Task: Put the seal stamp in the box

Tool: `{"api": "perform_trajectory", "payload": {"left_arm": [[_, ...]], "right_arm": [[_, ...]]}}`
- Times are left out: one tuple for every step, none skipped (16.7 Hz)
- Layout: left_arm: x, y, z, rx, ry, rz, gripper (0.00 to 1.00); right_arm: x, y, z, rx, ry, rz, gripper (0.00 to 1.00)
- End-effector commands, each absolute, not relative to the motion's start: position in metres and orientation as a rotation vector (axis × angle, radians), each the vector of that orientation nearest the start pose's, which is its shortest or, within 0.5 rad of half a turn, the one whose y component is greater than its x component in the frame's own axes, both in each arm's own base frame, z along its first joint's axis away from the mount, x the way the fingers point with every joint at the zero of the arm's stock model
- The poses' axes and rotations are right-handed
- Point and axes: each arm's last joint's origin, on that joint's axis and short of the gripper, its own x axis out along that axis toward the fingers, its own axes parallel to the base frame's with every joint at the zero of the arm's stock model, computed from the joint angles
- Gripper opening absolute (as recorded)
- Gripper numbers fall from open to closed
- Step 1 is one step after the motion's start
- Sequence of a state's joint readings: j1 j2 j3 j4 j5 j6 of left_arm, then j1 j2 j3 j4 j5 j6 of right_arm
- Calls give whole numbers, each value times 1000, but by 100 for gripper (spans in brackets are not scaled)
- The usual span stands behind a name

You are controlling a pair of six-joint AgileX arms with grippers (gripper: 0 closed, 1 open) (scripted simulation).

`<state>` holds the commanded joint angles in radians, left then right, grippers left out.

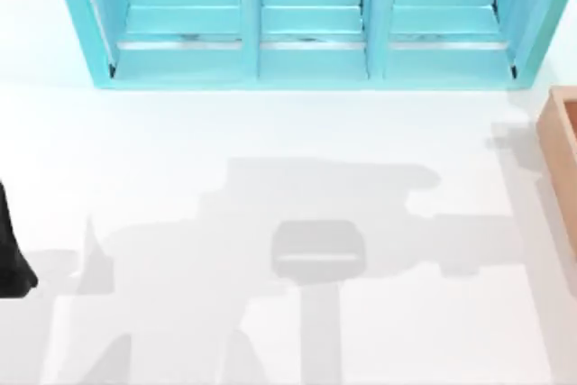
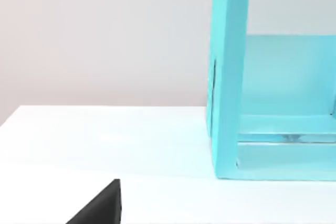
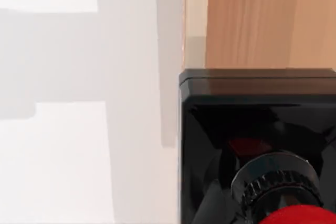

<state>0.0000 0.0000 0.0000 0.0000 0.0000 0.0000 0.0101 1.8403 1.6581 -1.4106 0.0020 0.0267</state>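
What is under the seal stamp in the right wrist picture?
Past the edge of the seal stamp, the tan wood of the box and the white table show. What lies directly beneath its black base is covered by the stamp itself.

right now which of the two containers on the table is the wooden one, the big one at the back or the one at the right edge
The tan wooden box at the table's right edge. The big cyan shelf unit along the back is painted cyan and split into compartments.
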Motion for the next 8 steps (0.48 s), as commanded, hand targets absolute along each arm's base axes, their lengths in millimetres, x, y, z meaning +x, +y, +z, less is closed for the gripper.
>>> {"api": "perform_trajectory", "payload": {"left_arm": [[106,-1,160,0,0,0,100],[106,-1,160,0,0,0,100],[106,-1,160,0,0,0,100],[106,-1,160,0,0,0,100],[106,-1,160,0,0,0,100],[106,-1,160,0,0,0,100],[106,-1,160,0,0,0,100],[106,-1,160,0,0,0,100]], "right_arm": [[344,-16,273,9,1596,-10,0],[340,-38,277,9,1596,-9,0],[335,-57,280,9,1593,-7,0],[330,-73,284,9,1589,-7,0],[325,-84,287,9,1583,-7,0],[322,-92,290,9,1576,-7,0],[319,-97,292,8,1571,-8,0],[318,-99,293,8,1570,-8,0]]}}
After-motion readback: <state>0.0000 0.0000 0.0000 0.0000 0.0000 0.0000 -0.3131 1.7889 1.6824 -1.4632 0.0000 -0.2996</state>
